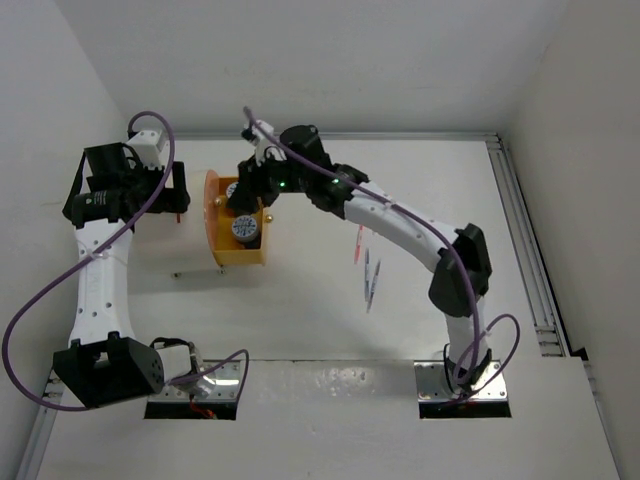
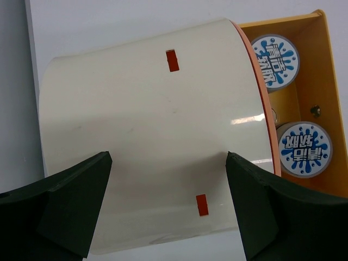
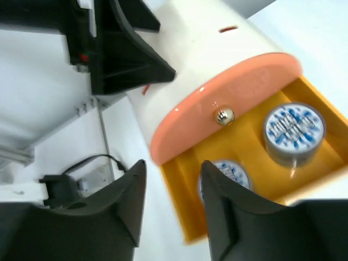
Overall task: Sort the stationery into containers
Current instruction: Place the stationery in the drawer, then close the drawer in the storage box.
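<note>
Left arm pose: I reach forward on the left, and my left gripper (image 2: 167,157) points at the side of the cream cabinet (image 2: 152,141).
Left hand state: my fingers are spread wide, with the drum's curved wall just beyond the tips; I am gripping nothing.
Right arm pose: I stretch across the table (image 1: 300,320) to the left, and my right gripper (image 3: 173,166) hangs over the pulled-out orange drawer (image 2: 318,54).
Right hand state: my fingers are parted and nothing is pinched between them.
Task things: the first roll (image 2: 274,62) and the second roll (image 2: 304,149) lie inside the drawer, apart from each other.
Left wrist only: two small orange slots show on the drum wall.
Right wrist only: the brass knob (image 3: 224,116) sits on the curved drawer front (image 3: 217,98), and one roll is partly hidden behind my finger.
Top view only: a pink pen (image 1: 358,246) and a blue pen (image 1: 368,272) lie on the table, well apart from the drawer and under my right forearm.
</note>
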